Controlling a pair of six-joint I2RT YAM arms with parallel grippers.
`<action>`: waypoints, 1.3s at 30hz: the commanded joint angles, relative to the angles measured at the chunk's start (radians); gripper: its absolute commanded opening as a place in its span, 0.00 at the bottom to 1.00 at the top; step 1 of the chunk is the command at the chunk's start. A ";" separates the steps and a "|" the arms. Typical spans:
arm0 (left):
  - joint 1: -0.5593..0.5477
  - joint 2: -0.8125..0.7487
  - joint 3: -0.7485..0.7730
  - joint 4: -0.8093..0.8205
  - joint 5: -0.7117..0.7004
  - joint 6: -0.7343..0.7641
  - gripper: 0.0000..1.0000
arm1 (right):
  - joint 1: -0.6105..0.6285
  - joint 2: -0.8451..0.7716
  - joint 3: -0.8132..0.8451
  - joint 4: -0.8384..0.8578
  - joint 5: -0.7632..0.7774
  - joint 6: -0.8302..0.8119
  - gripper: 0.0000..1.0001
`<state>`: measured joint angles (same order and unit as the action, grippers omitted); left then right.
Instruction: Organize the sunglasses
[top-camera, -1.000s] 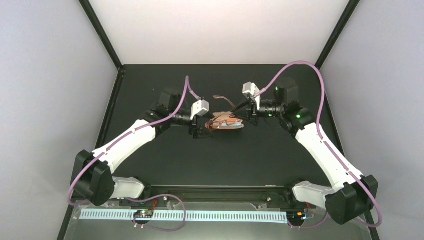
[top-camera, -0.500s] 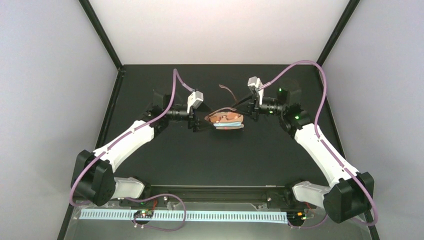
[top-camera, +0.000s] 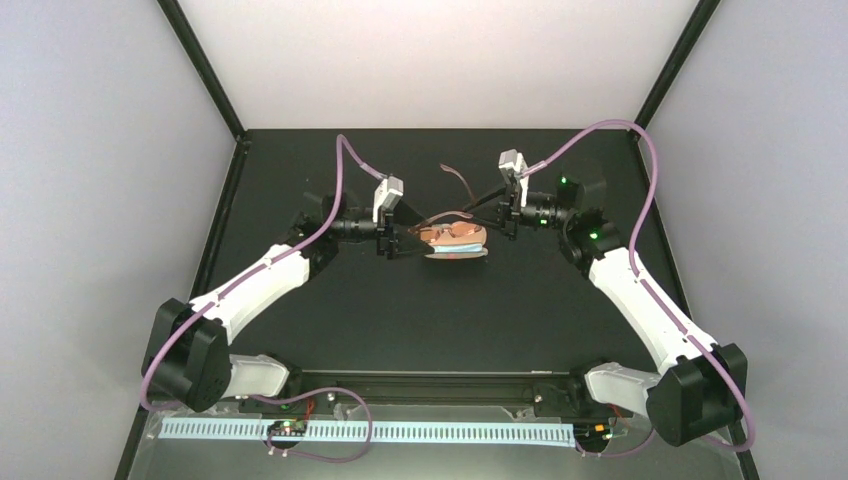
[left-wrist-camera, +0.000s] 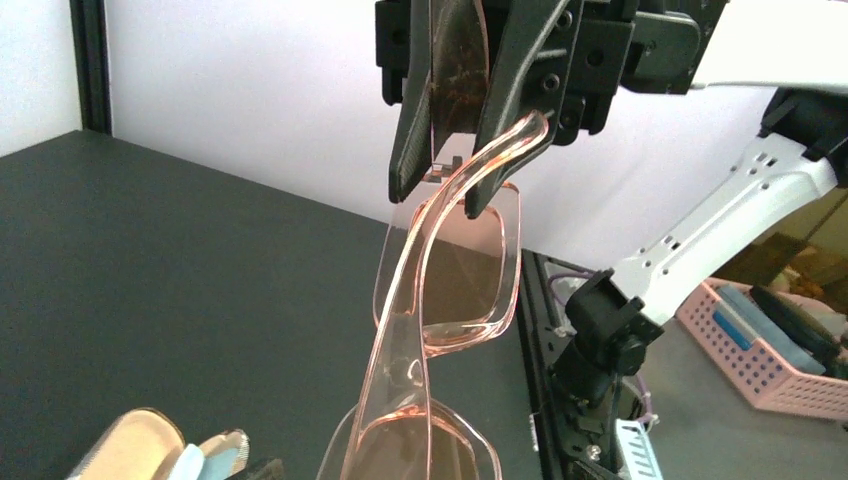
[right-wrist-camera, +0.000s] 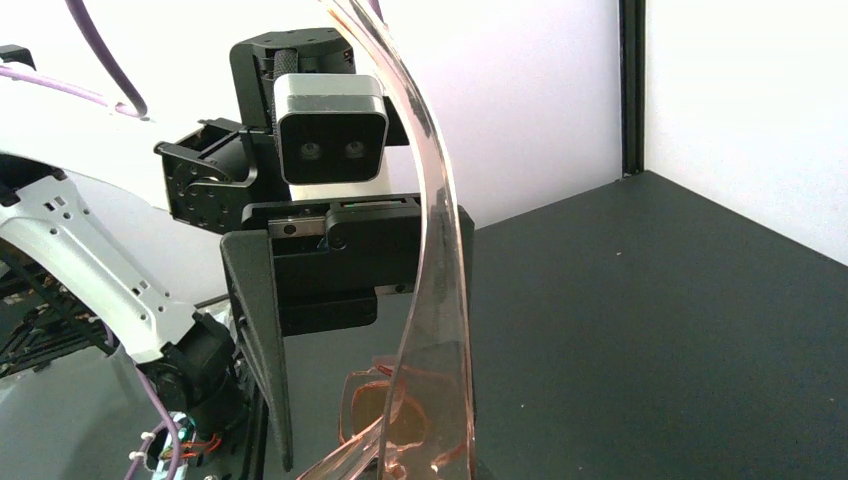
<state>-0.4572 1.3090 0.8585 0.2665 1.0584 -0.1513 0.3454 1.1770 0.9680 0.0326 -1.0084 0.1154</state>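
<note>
The sunglasses (top-camera: 447, 228), translucent reddish-brown, hang in the air between both grippers at the table's middle back. One temple arm sticks out toward the back. My right gripper (top-camera: 497, 210) is shut on their right end; the left wrist view shows its fingers (left-wrist-camera: 500, 90) pinching the sunglasses (left-wrist-camera: 450, 300) at the corner. My left gripper (top-camera: 392, 240) stands open by their left end, its dark finger (right-wrist-camera: 258, 340) to the left of the lenses and not touching them. A temple arm (right-wrist-camera: 440, 300) crosses the right wrist view and hides the other left finger.
Just under the sunglasses, an open brown case (top-camera: 470, 245) lies on the black table with a light-blue cloth (top-camera: 455, 252) in it. The case (left-wrist-camera: 135, 445) also shows low in the left wrist view. A pink basket (left-wrist-camera: 760, 350) sits beyond the table's front rail.
Both grippers have moved toward the back. The sunglasses have risen off the case in the right gripper, and the free temple arm now points further back. The left jaws have narrowed a little.
</note>
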 joint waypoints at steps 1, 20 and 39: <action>0.012 0.015 -0.006 0.103 0.048 -0.085 0.70 | -0.008 0.002 -0.009 0.046 -0.032 0.009 0.06; 0.018 0.037 -0.025 0.137 0.103 -0.088 0.48 | -0.009 0.017 -0.010 0.057 -0.042 0.009 0.06; 0.028 0.025 0.020 0.014 0.080 0.009 0.24 | -0.010 0.008 -0.029 -0.064 0.021 -0.175 0.33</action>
<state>-0.4374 1.3380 0.8345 0.3084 1.1332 -0.1894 0.3416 1.1904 0.9504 0.0055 -1.0191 0.0269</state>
